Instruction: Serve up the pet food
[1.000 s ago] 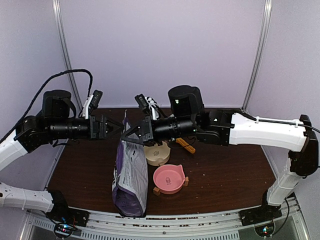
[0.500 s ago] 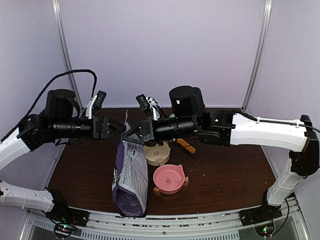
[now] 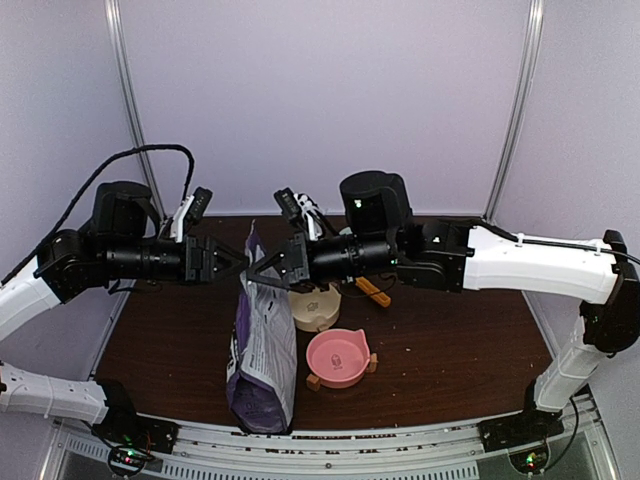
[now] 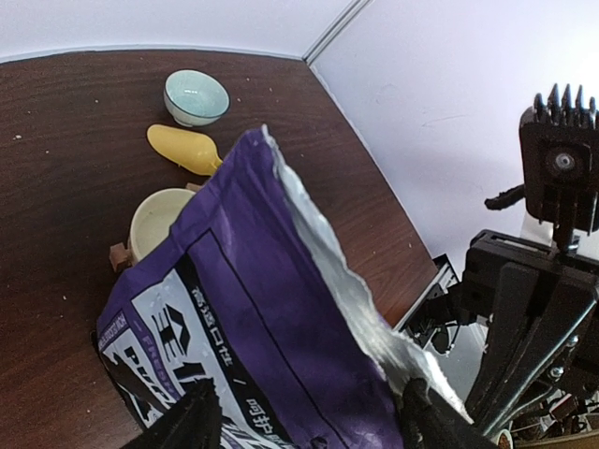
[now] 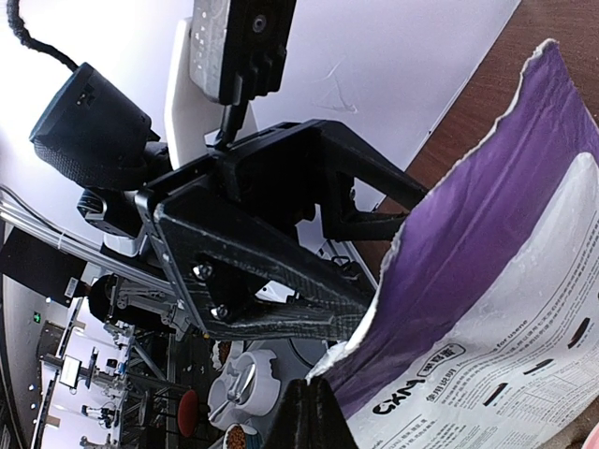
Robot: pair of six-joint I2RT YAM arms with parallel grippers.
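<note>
A tall purple-and-white printed foil bag (image 3: 262, 350) stands upright on a dark brown wooden desk (image 3: 450, 340), its torn top open and showing a silver lining. Two black robot arms meet at the top of the bag, one from each side.

The left pincer (image 3: 237, 264) reaches the bag's top from the left. In the left wrist view its two black fingers (image 4: 192, 421) stand wide apart with the upper part of the bag between them. Whether they press on the bag cannot be told.

The right pincer (image 3: 262, 277) comes from the bag's right. Its jaws are fully closed on the bag's top edge, pinching the thin foil.

Just right of the bag's upper half sits a cream round bowl on a small wooden stand (image 3: 315, 305). Nearer the camera than it, right of the bag's lower half, sits a pink round bowl on a wooden stand (image 3: 338, 357). A yellow plastic scoop (image 4: 184, 148) lies on the desk just beyond the cream bowl. A small pale green bowl (image 4: 197, 96) stands a little farther from the bag, next to the scoop.

The pet food is not visible in any view. The bag's opening shows only lining.
</note>
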